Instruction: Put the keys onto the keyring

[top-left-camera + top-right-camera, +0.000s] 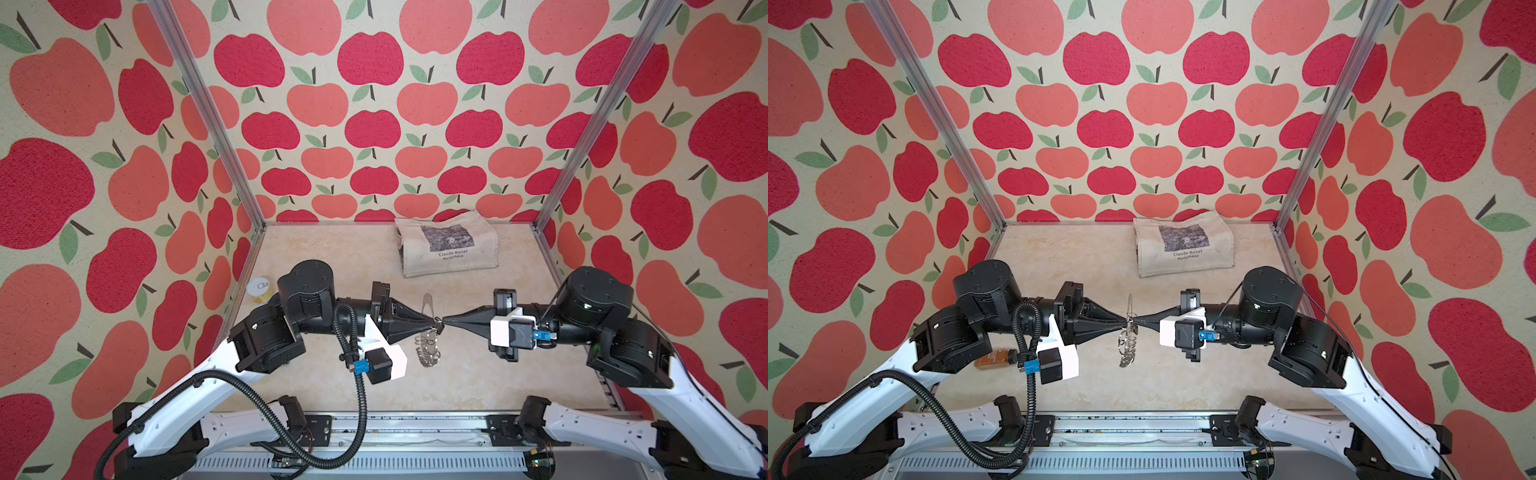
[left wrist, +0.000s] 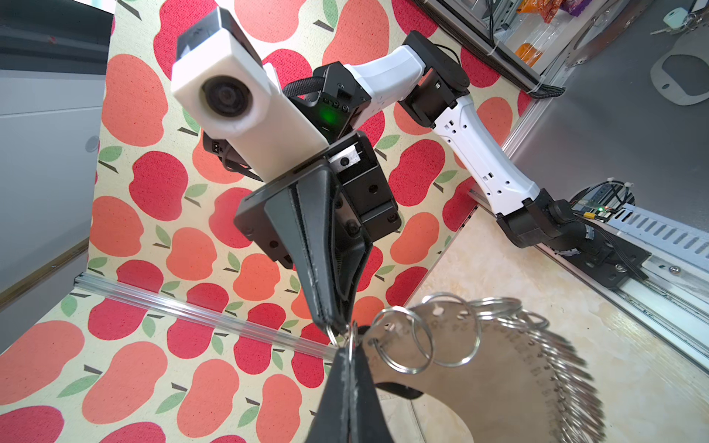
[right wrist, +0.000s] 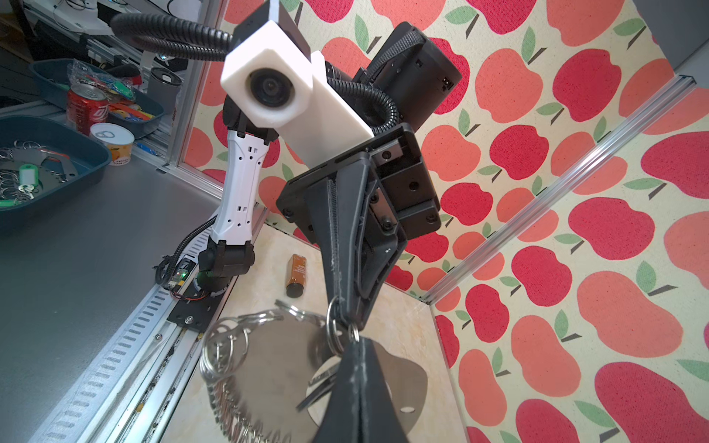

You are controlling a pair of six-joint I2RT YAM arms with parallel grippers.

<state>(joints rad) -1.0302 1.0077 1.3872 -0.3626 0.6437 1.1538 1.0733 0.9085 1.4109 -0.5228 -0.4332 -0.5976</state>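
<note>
Mid-frame, left gripper (image 1: 434,321) clamped on a loop of the keyring (image 1: 427,305), right gripper (image 1: 444,320) clamped on the ring of the keys (image 3: 321,380), their dark tag mostly hidden behind it, tote bag (image 1: 446,245) above centre reading "Claude Monet Nymphéas", amber bottle (image 1: 994,358) at lower left, label illegible.

Both arms reach inward, forearms near level above the counter. Left pincer (image 1: 433,320) and right pincer (image 1: 446,320) clamped, tips almost meeting, mid-air.

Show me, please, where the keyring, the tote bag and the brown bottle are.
keyring (image 2: 498,383), left wrist view, flat grey face
tote bag (image 1: 446,249), a top view, printed front
brown bottle (image 3: 296,273), right wrist view, label
</note>
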